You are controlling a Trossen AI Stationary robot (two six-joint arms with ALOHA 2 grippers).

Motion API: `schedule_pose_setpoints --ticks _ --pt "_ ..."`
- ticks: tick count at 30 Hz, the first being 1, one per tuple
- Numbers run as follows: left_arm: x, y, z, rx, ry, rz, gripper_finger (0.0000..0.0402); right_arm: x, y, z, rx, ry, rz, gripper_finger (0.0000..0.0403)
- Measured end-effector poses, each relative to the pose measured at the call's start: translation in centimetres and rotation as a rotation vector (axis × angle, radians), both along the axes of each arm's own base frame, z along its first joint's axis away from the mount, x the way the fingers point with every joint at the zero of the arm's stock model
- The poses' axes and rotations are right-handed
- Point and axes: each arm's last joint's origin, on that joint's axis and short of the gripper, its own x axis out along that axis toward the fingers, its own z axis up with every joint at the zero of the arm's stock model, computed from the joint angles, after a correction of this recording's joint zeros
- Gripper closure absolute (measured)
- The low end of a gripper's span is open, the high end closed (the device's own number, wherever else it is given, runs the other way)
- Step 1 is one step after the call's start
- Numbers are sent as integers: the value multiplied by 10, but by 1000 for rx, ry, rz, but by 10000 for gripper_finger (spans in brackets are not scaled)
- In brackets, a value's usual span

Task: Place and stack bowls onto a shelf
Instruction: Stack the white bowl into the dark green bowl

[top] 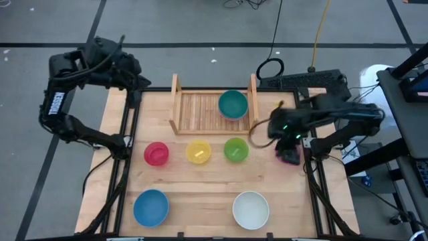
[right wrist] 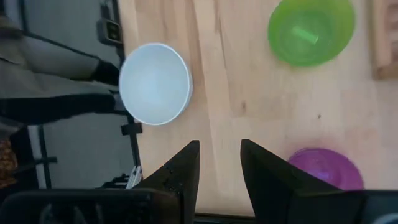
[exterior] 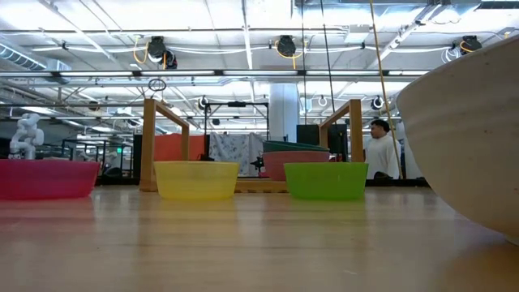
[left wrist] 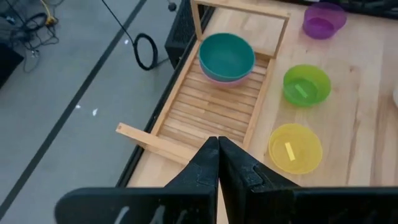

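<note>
Nearest: right gripper (right wrist: 219,163), fingers parted and empty, above the small round purple plastic bowl (right wrist: 325,168) at the table's right edge.
Left gripper: (left wrist: 217,163) pinched shut, empty, parked off the table's far-left corner.
Done: teal green plastic bowl (top: 233,104) nested on a pink bowl (left wrist: 219,78) in the light-wood slatted shelf (top: 200,112).
Left: purple, light green (top: 235,149), yellow (top: 198,152), red (top: 156,153), blue (top: 150,207), white (top: 251,209) bowls on the tabletop.

A robotics lab is shown: ceiling light strips (exterior: 243,50), hanging cables (exterior: 324,57), and taped floor lines (top: 200,45) are seen.
</note>
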Motion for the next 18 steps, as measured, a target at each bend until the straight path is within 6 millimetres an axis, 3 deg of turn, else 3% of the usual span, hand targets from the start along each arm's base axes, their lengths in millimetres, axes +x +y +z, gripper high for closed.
schedule_pose_setpoints --ticks 5,9,14,18 --pt "-10 -6 4 30 -18 -18 394 26 13 -35 -21 118 16 294" --pt "-18 -13 6 40 -39 -28 394 43 20 -72 59 182 39 293" --pt "-27 -21 9 32 -75 -34 394 58 27 -114 222 143 90 293" --pt "-33 -27 11 5 -109 -20 394 64 33 -133 280 82 131 293"
